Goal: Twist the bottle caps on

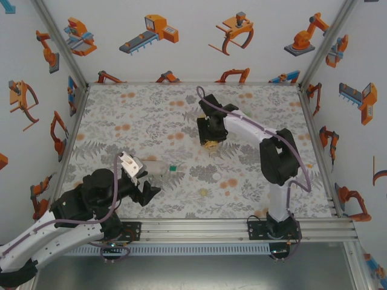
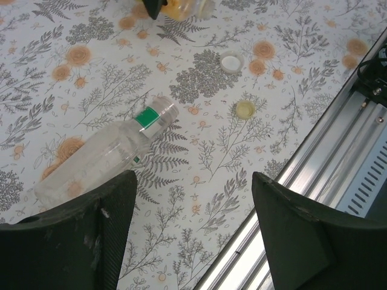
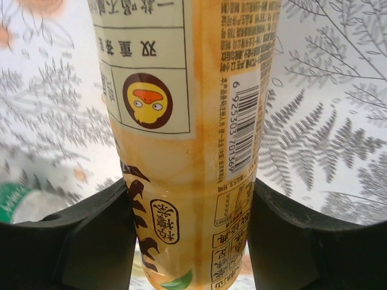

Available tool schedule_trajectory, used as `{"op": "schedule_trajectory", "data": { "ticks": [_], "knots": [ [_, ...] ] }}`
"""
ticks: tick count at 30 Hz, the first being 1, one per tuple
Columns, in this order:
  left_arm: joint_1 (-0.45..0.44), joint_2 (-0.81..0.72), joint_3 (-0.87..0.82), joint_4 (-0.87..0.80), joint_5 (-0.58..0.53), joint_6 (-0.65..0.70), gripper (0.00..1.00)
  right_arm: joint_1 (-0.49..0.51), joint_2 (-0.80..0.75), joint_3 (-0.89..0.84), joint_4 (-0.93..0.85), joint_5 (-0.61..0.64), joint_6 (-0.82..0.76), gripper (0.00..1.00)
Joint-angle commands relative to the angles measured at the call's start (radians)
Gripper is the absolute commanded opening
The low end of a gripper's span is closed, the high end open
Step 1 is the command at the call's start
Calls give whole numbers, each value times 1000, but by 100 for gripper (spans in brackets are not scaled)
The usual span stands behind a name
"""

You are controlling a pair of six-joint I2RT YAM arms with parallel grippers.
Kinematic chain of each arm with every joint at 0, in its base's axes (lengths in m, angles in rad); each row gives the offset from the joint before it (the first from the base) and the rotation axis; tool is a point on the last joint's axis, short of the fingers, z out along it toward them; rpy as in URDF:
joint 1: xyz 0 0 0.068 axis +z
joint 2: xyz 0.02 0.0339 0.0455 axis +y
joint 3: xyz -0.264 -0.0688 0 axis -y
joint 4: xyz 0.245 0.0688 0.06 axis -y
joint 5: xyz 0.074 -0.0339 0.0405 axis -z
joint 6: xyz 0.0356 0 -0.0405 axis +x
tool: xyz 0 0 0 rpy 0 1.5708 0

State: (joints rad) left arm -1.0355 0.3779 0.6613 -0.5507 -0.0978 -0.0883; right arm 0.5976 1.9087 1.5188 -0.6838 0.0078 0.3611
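Early stage | right pincer [image 3: 190,226] clamped on amber bottle [image 3: 181,121], far-centre bench [image 1: 151,115] | left pincer [image 2: 193,184] wide, empty, above clear bottle [image 2: 103,157] lying near-left | white cap [image 2: 231,61], yellowish cap [image 2: 245,109] loose right of it | all capping apparently left

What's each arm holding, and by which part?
The right gripper holds the amber-yellow bottle by its labelled body; the left gripper is open, holding nothing.

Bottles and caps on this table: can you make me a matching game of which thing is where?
1 clear bottle
2 amber bottle
3 pale yellow cap
4 white cap

a loose cap nearer the front rail
b lying on its side
c held in the right gripper
d loose cap farther from that rail

Pairs: 1-b, 2-c, 3-a, 4-d
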Motion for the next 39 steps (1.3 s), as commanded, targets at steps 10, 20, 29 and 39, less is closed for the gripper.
{"op": "schedule_trajectory", "data": {
  "ticks": [10, 20, 29, 39],
  "knots": [
    [-4, 84, -2, 134, 5, 1, 71, 5, -374, -280, -86, 4, -567, 9],
    [-5, 149, -1, 205, 27, -13, 71, 12, -701, -408, -115, 28, -1002, 0],
    [-4, 179, 8, 244, 73, -4, 71, 104, -1036, -583, -81, -22, -1489, 0],
    [-5, 287, 74, 283, 181, -4, 72, 283, -1188, -644, -50, 12, -1982, 0]
  ]
}}
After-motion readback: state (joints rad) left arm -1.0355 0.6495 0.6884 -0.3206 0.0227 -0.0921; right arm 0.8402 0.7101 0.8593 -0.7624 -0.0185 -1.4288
